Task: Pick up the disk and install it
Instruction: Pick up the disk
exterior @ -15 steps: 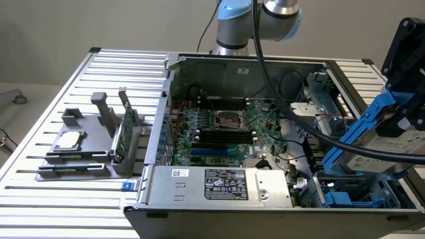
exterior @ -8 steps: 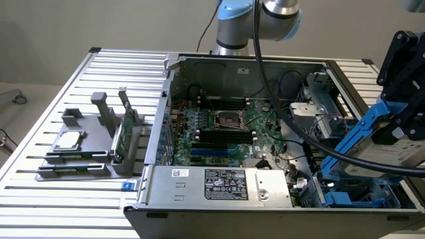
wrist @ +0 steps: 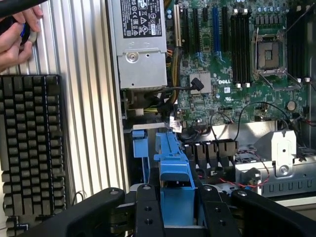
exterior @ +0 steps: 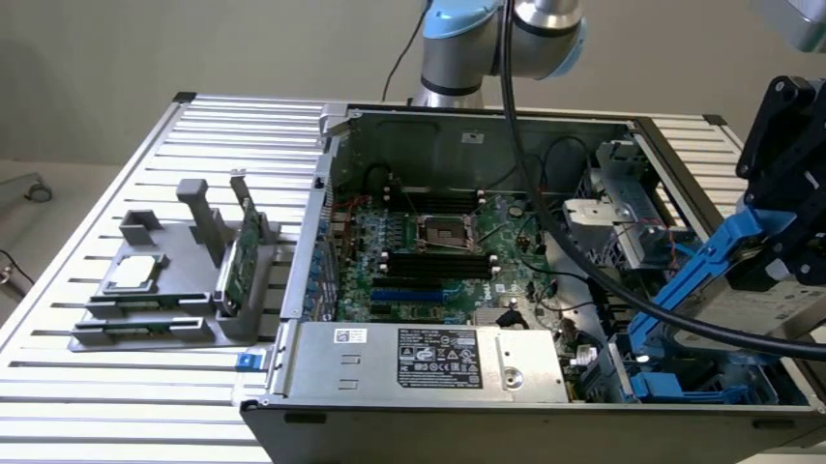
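Slatted aluminium table [exterior: 142, 387] carries an open case [exterior: 490, 114] lying on its side, with the board [exterior: 439, 251] facing up and the power supply [exterior: 427, 358] along the near wall. A grey fixture [exterior: 155, 295] with spare parts sits on the table to the exterior view's left of the case.

The gripper [wrist: 178, 207] is closed at a middling width on the disk [exterior: 707, 271], its black fingers [wrist: 148, 212] pressing the blue frame from both sides. The disk is off the table and held over the corner of the case at the exterior view's right, above the drive bay [exterior: 664, 387].

The relation that counts is tilt. The disk's long axis slopes down from the gripper toward the bay, the low end already near the blue rails there and the high end up in the fingers. It is not level with the bay floor. Whether the low end touches the rails cannot be told.

The disk shows a bright blue plastic frame along its edge and a flat pale grey face below the gripper; a black cable crosses it. No label can be made out.

In the wrist view a keyboard [wrist: 29, 148] lies on the table beside the case, with a person's hand [wrist: 15, 37] near it.
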`<state>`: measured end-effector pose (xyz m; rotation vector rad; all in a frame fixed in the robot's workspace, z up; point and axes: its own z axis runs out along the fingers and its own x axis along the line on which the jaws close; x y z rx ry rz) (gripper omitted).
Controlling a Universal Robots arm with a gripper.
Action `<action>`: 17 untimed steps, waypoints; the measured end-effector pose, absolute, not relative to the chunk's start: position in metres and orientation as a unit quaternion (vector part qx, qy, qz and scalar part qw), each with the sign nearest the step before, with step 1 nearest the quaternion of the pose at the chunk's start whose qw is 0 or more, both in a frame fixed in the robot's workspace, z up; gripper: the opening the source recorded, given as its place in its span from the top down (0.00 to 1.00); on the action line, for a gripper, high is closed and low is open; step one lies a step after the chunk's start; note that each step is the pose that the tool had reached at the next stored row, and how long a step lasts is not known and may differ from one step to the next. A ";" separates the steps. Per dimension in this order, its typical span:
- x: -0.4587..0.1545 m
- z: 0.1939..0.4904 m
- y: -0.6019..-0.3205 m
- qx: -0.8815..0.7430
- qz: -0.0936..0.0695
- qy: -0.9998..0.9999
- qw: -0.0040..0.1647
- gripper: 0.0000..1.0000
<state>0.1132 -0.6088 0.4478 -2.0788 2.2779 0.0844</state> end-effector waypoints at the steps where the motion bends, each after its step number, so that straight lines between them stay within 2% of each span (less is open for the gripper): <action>1: 0.114 0.448 -0.609 -0.674 0.028 0.738 0.028 0.67; 17: 0.118 0.445 -0.612 -0.694 0.037 0.719 0.017 0.67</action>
